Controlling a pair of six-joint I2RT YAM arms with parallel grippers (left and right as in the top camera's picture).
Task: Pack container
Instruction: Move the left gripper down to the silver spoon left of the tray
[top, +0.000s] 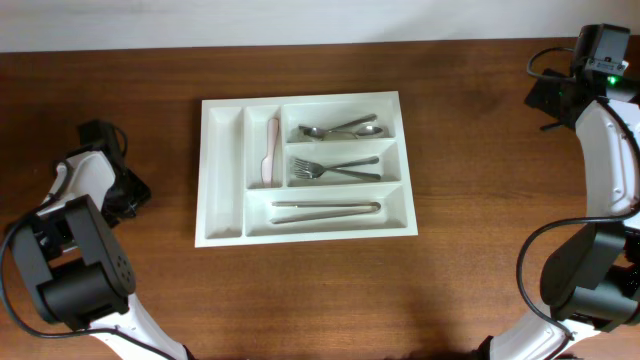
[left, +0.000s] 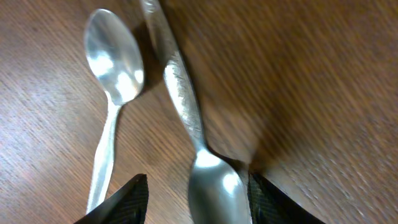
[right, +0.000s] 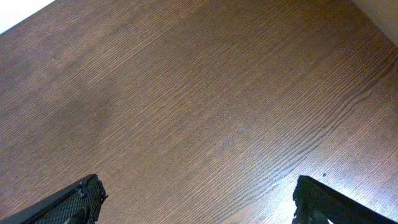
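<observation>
The container (top: 222, 180) is a large white cutlery tray at the table's middle. It holds spoons (top: 342, 129), forks (top: 335, 168), long steel pieces (top: 326, 211) and a pink-handled knife (top: 270, 150). In the left wrist view my left gripper (left: 196, 180) is open, with its jaws on either side of the bowl of a steel spoon (left: 183, 106) that lies on the wood. A second spoon (left: 115, 59) lies just left of it. In the overhead view my left gripper (top: 128, 192) hides both spoons. My right gripper (right: 199, 183) is open and empty over bare wood at the far right (top: 550, 100).
The tray's leftmost narrow compartment (top: 224, 165) holds nothing. The brown wooden table (top: 330, 290) reaches a pale wall at the back. The right arm's cables (top: 545, 60) hang near the back right corner.
</observation>
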